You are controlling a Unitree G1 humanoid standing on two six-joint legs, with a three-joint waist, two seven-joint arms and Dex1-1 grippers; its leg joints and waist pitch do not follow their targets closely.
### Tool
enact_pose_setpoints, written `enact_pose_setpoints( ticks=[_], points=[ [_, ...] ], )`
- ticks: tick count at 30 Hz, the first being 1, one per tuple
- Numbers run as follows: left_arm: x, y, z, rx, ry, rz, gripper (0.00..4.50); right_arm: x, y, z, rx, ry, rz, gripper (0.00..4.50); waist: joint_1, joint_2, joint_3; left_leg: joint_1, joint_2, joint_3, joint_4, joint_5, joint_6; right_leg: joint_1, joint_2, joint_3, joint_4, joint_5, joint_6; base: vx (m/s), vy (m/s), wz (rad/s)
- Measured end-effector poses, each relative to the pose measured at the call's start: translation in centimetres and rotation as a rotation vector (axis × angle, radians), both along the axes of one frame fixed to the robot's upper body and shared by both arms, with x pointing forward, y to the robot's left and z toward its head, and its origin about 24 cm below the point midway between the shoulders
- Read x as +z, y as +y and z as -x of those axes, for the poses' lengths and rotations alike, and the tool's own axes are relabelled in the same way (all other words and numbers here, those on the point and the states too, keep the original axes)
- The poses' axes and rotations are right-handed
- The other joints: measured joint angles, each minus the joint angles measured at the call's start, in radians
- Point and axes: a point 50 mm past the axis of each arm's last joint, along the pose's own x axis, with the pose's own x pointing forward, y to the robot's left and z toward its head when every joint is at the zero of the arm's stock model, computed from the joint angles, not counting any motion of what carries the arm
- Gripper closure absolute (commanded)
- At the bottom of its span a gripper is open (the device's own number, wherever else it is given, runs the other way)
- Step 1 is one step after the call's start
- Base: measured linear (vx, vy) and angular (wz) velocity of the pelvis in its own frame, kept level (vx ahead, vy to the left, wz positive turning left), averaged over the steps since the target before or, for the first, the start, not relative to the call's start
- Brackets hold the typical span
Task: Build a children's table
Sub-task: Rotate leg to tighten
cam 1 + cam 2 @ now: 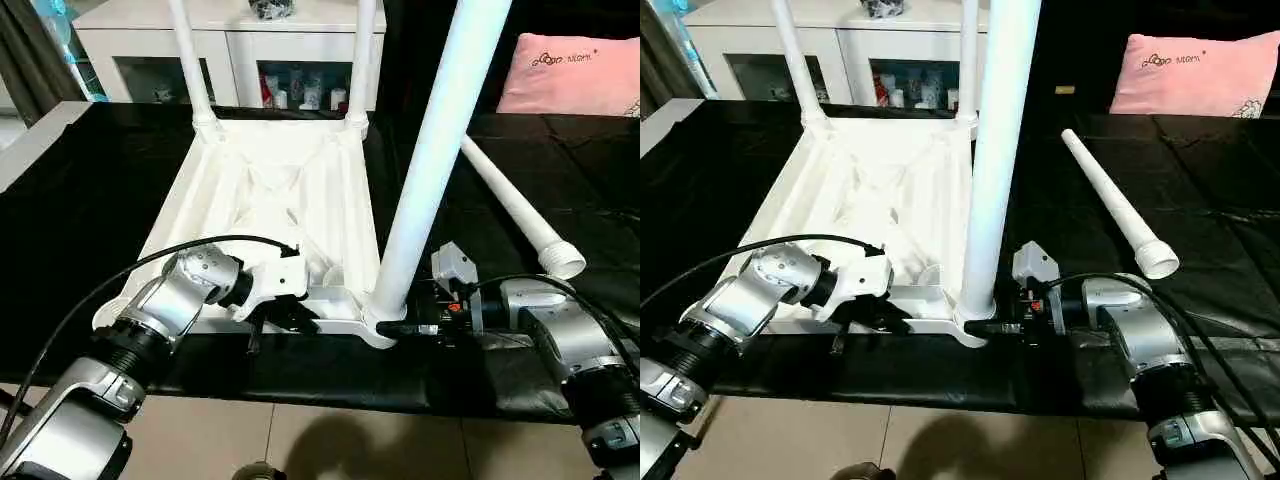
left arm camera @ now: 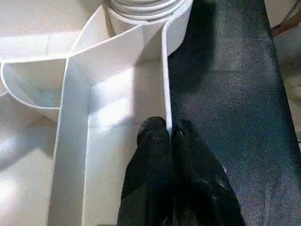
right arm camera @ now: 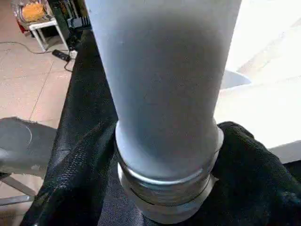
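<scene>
Two left fingers (image 2: 155, 141) pinch tabletop (image 1: 280, 190) rim, lower centre; right gripper (image 3: 164, 155) fingers spread around leg (image 1: 430, 160) base.

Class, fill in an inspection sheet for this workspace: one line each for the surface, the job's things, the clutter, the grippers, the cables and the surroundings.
Surface: black cloth covers the work surface.
Job's things: tabletop lies ribbed underside up; two far legs stand in their corner sockets; near leg stands upright in the near right corner socket; loose leg lies on the cloth to the right.
Clutter: nothing seen.
Grippers: left gripper shut on the tabletop's near rim; right gripper, fingers either side of the near leg's threaded base.
Cables: black cable arcs over the left forearm; another on the right arm.
Surroundings: white glass-door cabinet behind; pink cushion far right.
</scene>
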Motion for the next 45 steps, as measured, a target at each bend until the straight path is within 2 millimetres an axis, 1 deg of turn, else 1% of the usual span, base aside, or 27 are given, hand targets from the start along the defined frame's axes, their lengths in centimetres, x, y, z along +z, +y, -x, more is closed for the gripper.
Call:
enact_pose_setpoints(
  ticks=[3, 11, 14, 15, 18, 22, 26, 28, 30, 34, 35, 37, 40, 41, 44, 45],
  points=[
    [0.0, 0.0, 0.0, -0.001, 0.001, -0.001, 4.5, -0.1, 0.0, 0.0, -0.001, 0.001, -0.003, 1.66, 0.0, 0.0, 0.0, 0.0, 0.0, 0.0, 0.0, 0.0, 0.0, 0.0, 0.0, 0.0, 0.0, 0.0, 0.0, 0.0, 0.0, 0.0],
    [0.0, 0.1, 0.0, 0.002, 0.014, -0.004, 4.5, -0.6, 0.1, 0.7, -0.025, 0.01, -0.04, 1.74, 0.001, 0.0, 0.0, 0.001, 0.0, 0.0, 0.0, -0.002, -0.003, 0.0, 0.0, 0.0, 0.0, 0.0, 0.0, 0.0, 0.0, 0.0],
    [-0.2, -0.1, -0.1, 0.033, 0.029, 0.007, 4.5, -1.0, 0.4, 0.9, -0.074, 0.014, -0.07, 1.74, -0.003, 0.001, 0.0, 0.002, 0.0, 0.0, 0.0, -0.002, -0.003, 0.001, 0.0, 0.0, 0.002, 0.0, 0.0, 0.0, 0.0, 0.0],
    [-0.2, -0.1, -0.2, 0.057, 0.028, 0.013, 4.5, -1.2, 0.6, 0.8, -0.103, 0.015, -0.082, 1.74, -0.004, 0.001, 0.0, 0.002, 0.0, 0.0, 0.001, -0.001, -0.003, 0.001, 0.0, 0.0, 0.002, 0.0, 0.0, 0.0, 0.0, 0.0],
    [-0.6, -0.7, -1.2, 0.187, 0.012, 0.038, 4.5, -1.8, 0.8, 0.1, -0.274, 0.002, -0.109, 1.74, -0.012, 0.001, -0.001, 0.005, 0.0, 0.0, 0.001, -0.001, -0.004, 0.002, 0.0, 0.001, 0.003, 0.003, -0.004, 0.0, 0.0, 0.0],
    [-0.9, -2.1, -2.5, 0.384, 0.009, 0.062, 4.5, -2.3, 1.7, -1.7, -0.561, -0.044, -0.114, 1.74, -0.037, 0.003, -0.001, 0.009, -0.001, 0.001, 0.0, 0.0, -0.007, 0.002, -0.001, 0.003, 0.003, 0.007, -0.011, 0.0, 0.0, 0.0],
    [-1.2, -3.4, -3.1, 0.533, 0.017, 0.101, 4.5, -2.5, 2.9, -3.0, -0.757, -0.06, -0.125, 1.74, -0.056, 0.002, -0.001, 0.012, -0.001, 0.001, -0.004, 0.001, -0.007, 0.002, 0.0, 0.003, 0.003, 0.007, -0.01, 0.0, 0.0, 0.0],
    [-1.2, -4.2, -3.2, 0.584, 0.025, 0.125, 4.5, -2.5, 3.6, -3.6, -0.834, -0.06, -0.131, 1.74, -0.061, 0.003, -0.001, 0.013, -0.001, 0.001, -0.005, 0.001, -0.008, 0.001, 0.0, 0.003, 0.003, 0.007, -0.01, 0.0, 0.0, 0.0],
    [-1.2, -4.6, -3.2, 0.617, 0.022, 0.139, 4.5, -2.5, 4.0, -4.0, -0.885, -0.057, -0.124, 1.74, -0.062, 0.003, -0.001, 0.013, -0.001, 0.001, -0.007, 0.001, -0.008, 0.001, 0.0, 0.003, 0.002, 0.007, -0.01, 0.0, 0.0, 0.0],
    [-1.1, -5.1, -3.3, 0.633, 0.012, 0.152, 4.5, -2.4, 4.1, -4.4, -0.929, -0.053, -0.137, 1.74, -0.061, 0.003, -0.001, 0.011, -0.001, 0.0, -0.009, 0.001, -0.008, 0.002, 0.001, 0.003, -0.006, 0.007, -0.01, 0.0, 0.0, 0.0],
    [-1.0, -5.1, -3.3, 0.632, 0.011, 0.153, 4.5, -2.4, 4.1, -4.4, -0.932, -0.055, -0.141, 1.4, -0.061, 0.003, -0.001, 0.01, -0.001, 0.0, -0.009, 0.001, -0.008, 0.002, 0.001, 0.002, -0.008, 0.007, -0.01, 0.0, 0.0, 0.0],
    [-1.0, -5.3, -3.3, 0.632, 0.009, 0.154, 4.5, -2.4, 4.0, -4.5, -0.941, -0.053, -0.151, 1.05, -0.061, 0.003, -0.001, 0.009, -0.001, 0.0, -0.01, 0.001, -0.007, 0.003, 0.001, 0.002, -0.011, 0.008, -0.008, 0.0, 0.0, 0.0],
    [-1.0, -5.2, -3.4, 0.643, -0.003, 0.149, 4.5, -2.5, 4.1, -4.4, -0.948, -0.043, -0.168, 0.96, -0.063, 0.003, -0.001, 0.009, -0.001, 0.001, -0.01, 0.001, -0.007, 0.003, 0.001, 0.002, -0.012, 0.009, -0.007, 0.0, 0.0, 0.0],
    [-1.0, -5.1, -3.5, 0.651, -0.014, 0.143, 4.5, -2.9, 3.9, -4.0, -0.95, -0.042, -0.17, 0.7, -0.063, 0.003, -0.001, 0.009, -0.001, 0.0, -0.01, 0.001, -0.007, 0.002, 0.001, 0.002, -0.012, 0.009, -0.007, 0.0, 0.0, 0.0],
    [-0.9, -5.0, -3.6, 0.658, -0.023, 0.141, 4.5, -3.0, 3.7, -3.4, -0.922, -0.035, -0.206, 0.5, -0.068, 0.004, 0.0, 0.009, -0.001, 0.001, -0.011, 0.001, -0.007, 0.002, 0.001, 0.002, -0.013, 0.009, -0.007, 0.0, 0.0, 0.0],
    [-0.8, -5.0, -3.6, 0.656, -0.026, 0.142, 4.5, -3.0, 3.3, -3.1, -0.913, -0.031, -0.215, 0.38, -0.068, 0.005, 0.0, 0.009, -0.001, 0.001, -0.012, 0.001, -0.007, 0.002, 0.001, 0.002, -0.014, 0.009, -0.007, 0.0, 0.0, 0.0]
  ],
)
